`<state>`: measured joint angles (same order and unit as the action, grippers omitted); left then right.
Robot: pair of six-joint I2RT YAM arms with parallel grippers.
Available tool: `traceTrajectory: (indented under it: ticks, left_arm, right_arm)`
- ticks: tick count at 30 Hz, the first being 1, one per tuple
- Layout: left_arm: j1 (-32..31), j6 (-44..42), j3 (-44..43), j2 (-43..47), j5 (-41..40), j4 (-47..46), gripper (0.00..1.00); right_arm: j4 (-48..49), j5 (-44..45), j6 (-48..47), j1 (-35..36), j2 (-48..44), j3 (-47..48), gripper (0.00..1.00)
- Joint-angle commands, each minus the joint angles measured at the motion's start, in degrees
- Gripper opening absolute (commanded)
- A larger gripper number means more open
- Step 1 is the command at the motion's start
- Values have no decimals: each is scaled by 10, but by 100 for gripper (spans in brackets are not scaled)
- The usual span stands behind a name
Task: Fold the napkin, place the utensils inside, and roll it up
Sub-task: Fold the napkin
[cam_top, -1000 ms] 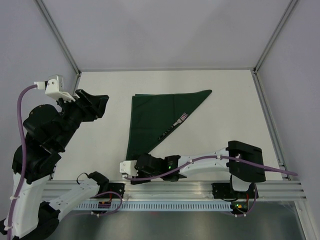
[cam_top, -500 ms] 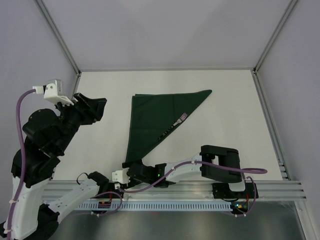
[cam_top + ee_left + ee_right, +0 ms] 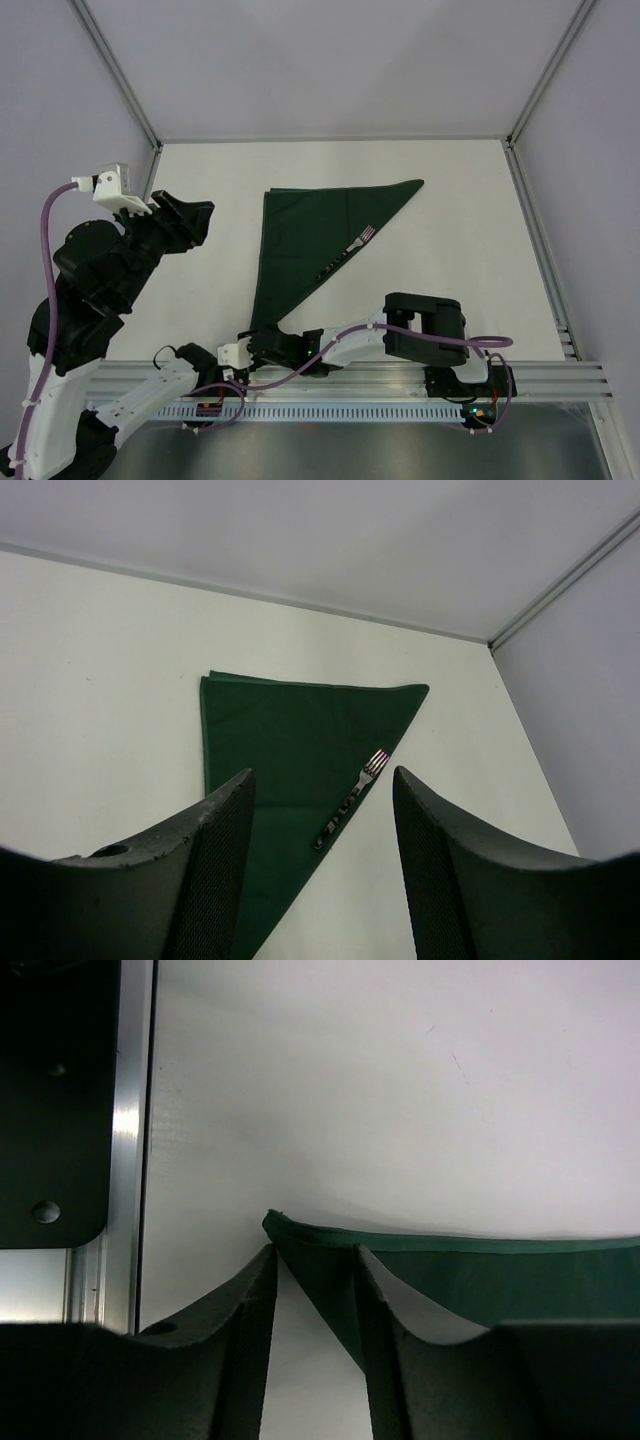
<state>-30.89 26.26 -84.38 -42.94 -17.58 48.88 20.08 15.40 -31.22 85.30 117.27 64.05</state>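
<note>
Top cam: fixed, high behind the arm bases, looks down and forward over the whole table (image 3: 470, 230). Far off, both arms in frame.

Left wrist cam: raised at table's left side, tilted down toward the far right corner. Mid range, most of the napkin (image 3: 280, 740) and the whole fork (image 3: 372, 768) seen past the left gripper (image 3: 322, 775).

Right wrist cam: nearly straight down, very close. Shows only the napkin's near corner at the right gripper (image 3: 315, 1255), plus the front rail (image 3: 125, 1140).

Overlap: napkin in all three, fork in top and left wrist.
</note>
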Motion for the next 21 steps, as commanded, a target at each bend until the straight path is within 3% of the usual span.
traceTrajectory:
  ticks: [1, 4, 8, 14, 21]
  left_arm:
    - [0, -1, 6, 2, -5, -5, 62]
    - [0, -2, 11, 4, -4, -5, 62]
    - [0, -6, 13, 4, -4, -5, 62]
    - [0, -8, 14, 0, -1, -7, 62]
    - [0, -8, 13, -13, 11, -12, 62]
  right_arm:
    - [24, 6, -3, 2, 15, 22, 42]
    - [19, 7, -2, 1, 19, 26, 26]
    - [11, 5, 4, 0, 14, 27, 14]
    - [-19, 8, 27, -10, -2, 47, 5]
    - [-55, 23, 79, -49, -29, 72, 4]
